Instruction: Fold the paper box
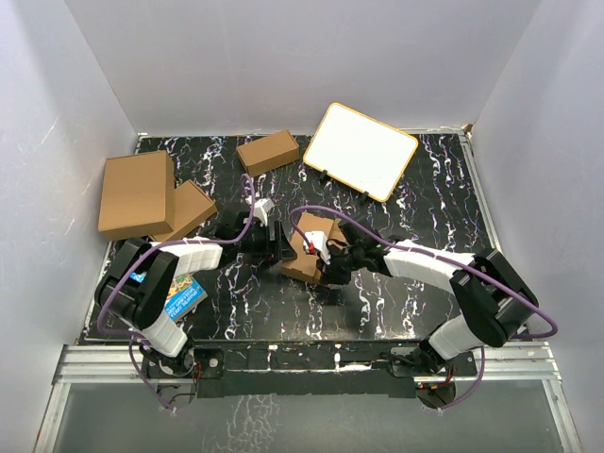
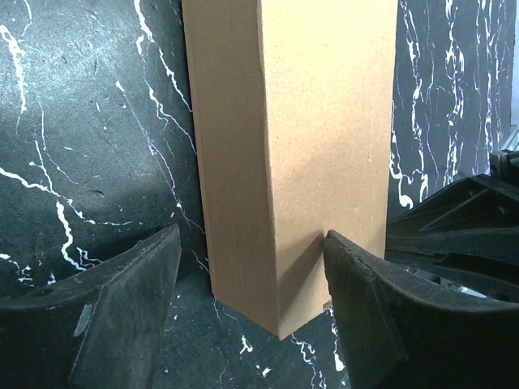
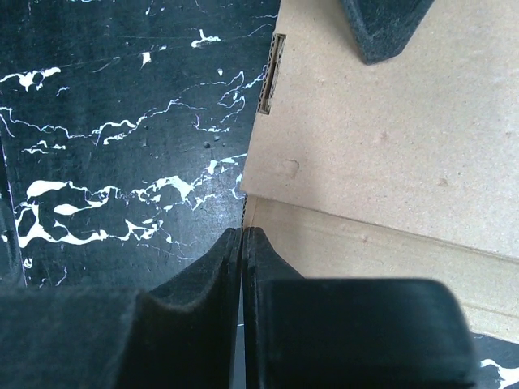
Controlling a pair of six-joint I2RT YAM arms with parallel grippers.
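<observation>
The paper box (image 1: 302, 264) lies on the black marbled table (image 1: 406, 302), caught between the two arms. The left gripper (image 1: 276, 243) sits just to the box's left with its jaws spread. In the left wrist view the box (image 2: 324, 121) stands upright between the fingers; one finger (image 2: 357, 275) touches its side and the other stays apart from it. The right gripper (image 1: 326, 262) is at the box's right near corner. In the right wrist view its fingers (image 3: 203, 275) are pressed together right at the box's (image 3: 381, 154) edge; whether they pinch any cardboard cannot be told. A white board (image 1: 360, 151) lies behind the box, and a bigger carton (image 1: 137, 193) lies well to its left.
</observation>
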